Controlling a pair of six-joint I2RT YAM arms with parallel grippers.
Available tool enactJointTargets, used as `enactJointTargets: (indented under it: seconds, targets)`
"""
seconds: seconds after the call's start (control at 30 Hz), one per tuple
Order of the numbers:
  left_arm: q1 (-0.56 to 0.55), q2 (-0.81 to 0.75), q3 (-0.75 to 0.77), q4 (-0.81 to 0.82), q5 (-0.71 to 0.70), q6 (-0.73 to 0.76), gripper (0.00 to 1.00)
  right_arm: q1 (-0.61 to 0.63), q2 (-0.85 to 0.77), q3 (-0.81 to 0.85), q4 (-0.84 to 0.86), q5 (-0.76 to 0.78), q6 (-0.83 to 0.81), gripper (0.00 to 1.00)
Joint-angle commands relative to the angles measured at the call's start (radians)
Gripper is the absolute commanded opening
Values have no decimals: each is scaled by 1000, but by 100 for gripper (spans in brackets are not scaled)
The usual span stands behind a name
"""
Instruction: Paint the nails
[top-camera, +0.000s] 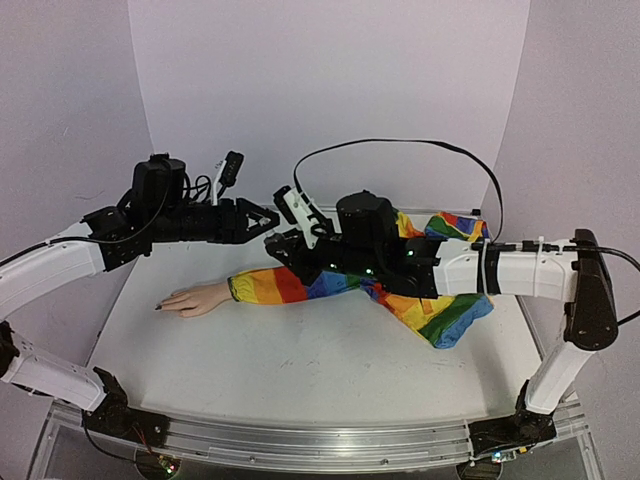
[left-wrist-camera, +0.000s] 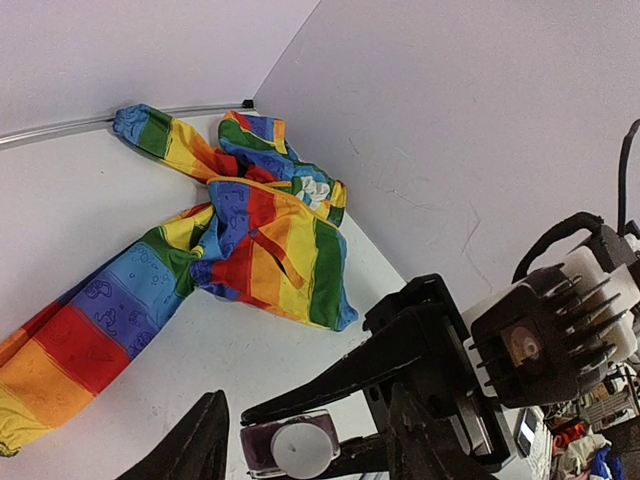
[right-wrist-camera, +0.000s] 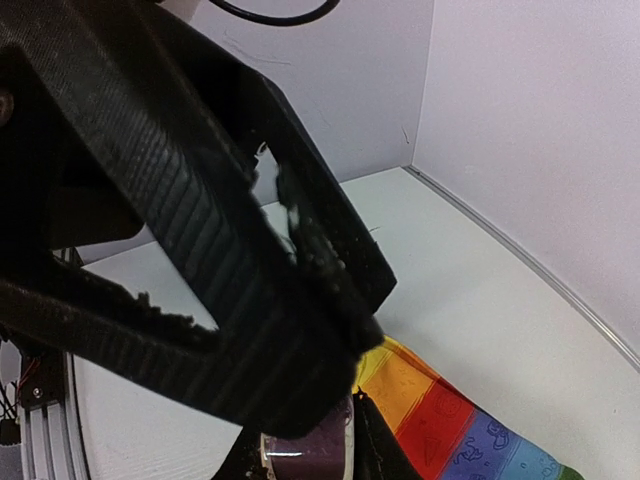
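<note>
Currently I have both arms raised above the back half of the table (top-camera: 300, 370), their tips nearly meeting over the rainbow-striped sleeve (top-camera: 290, 284). The right gripper (top-camera: 275, 240) reaches in from the right. From the left wrist camera it looks clamped on the small polish bottle (left-wrist-camera: 290, 446), with one black finger lying over the top of it and another under it. In the right wrist view the same bottle sits low in the frame with a dark finger just beside it. The left gripper (top-camera: 268, 220) points at it from the other side with its jaws spread. The two fingertips (left-wrist-camera: 190, 450) I can see stand just clear of the bottle, holding nothing. The mannequin hand (top-camera: 197, 298) lies flat on the table to the left and nearer me than the grippers, fingers pointing left. The nails (top-camera: 158, 307) are tiny from above, and I can make out only one dark tip at the far left. Neither gripper is touching the hand. A black cable (top-camera: 400, 143) arcs behind the right arm.
</note>
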Motion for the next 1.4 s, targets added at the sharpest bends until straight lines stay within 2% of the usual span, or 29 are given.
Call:
enactJointTargets:
  seconds: [0.0,0.17,0.4,0.5,0.57,0.7,0.77,0.83,0.9,1.0,1.1,1.17,1.2,1.3,1.37]
  targets:
    - [-12,3,56,39,-23,14,47,7,-2,56,54,46,-16,0]
    - [-21,11,55,38,-28,22,30,8,-1,61,54,52,-13,0]
    - [-48,28,50,38,-11,61,17,10,-4,71,65,37,-1,0]
    - [-50,30,40,38,29,90,9,9,-14,66,84,7,6,0]
    - [-50,33,40,39,93,122,6,6,-27,65,92,-40,3,0]
    - [-50,53,52,40,327,217,4,-29,-91,29,151,-292,13,0]
    - [-51,73,57,44,585,279,3,-70,-120,11,199,-518,62,0]
    - [-60,87,59,46,799,339,2,-105,-136,0,288,-821,132,0]
    - [-71,98,62,46,965,389,1,-109,-138,10,363,-1032,199,0]
    - [-74,106,75,48,1016,428,0,-109,-139,-20,570,-1148,378,0]
    - [-66,97,80,49,913,452,0,-110,-155,-56,607,-1121,412,0]
    - [-49,80,76,46,801,451,5,-122,-171,-84,606,-1084,410,0]
    - [-44,63,71,46,737,447,12,-131,-181,-100,604,-1061,409,0]
    - [-38,-13,33,44,480,437,46,-163,-220,-160,566,-953,366,0]
    - [-32,-66,10,37,353,418,68,-165,-244,-164,393,-824,245,0]
